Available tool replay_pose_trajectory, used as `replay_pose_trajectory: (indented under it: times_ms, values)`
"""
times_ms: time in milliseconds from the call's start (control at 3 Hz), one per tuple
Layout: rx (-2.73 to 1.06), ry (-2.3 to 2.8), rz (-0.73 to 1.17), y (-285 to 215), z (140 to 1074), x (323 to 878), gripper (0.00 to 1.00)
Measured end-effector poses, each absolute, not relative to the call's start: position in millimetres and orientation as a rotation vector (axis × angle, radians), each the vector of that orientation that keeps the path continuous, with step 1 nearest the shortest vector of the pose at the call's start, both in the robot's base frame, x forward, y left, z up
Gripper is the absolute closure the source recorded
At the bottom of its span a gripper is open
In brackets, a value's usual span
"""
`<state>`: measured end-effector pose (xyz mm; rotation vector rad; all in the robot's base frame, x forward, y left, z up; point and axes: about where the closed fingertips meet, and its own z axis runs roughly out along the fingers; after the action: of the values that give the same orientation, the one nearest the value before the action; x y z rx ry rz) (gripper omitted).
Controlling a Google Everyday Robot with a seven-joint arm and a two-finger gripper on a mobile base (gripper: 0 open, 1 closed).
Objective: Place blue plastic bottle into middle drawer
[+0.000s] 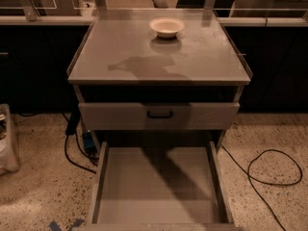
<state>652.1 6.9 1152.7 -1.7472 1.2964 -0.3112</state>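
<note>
Drawer (pixel 159 177) stands open, near; bottle and tool are out of view, tool state untellable; bottle probably light, slick, best held mid-body.

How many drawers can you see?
2. A drawer front with a black handle sits under the cabinet top; the middle drawer is pulled open below it. Lower ones may be hidden. The gripper is out of view.

Matt metal middle drawer (pixel 159 186) (smooth bare floor).
</note>
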Motion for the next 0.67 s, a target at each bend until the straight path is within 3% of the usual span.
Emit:
replay_pose_trajectory:
  times_ms: [333, 667]
  values:
    - [-1.667, 1.3, -0.334, -2, 1171, 589, 1.0]
    - [-1.712, 1.346, -0.34, -8, 1139, 582, 1.0]
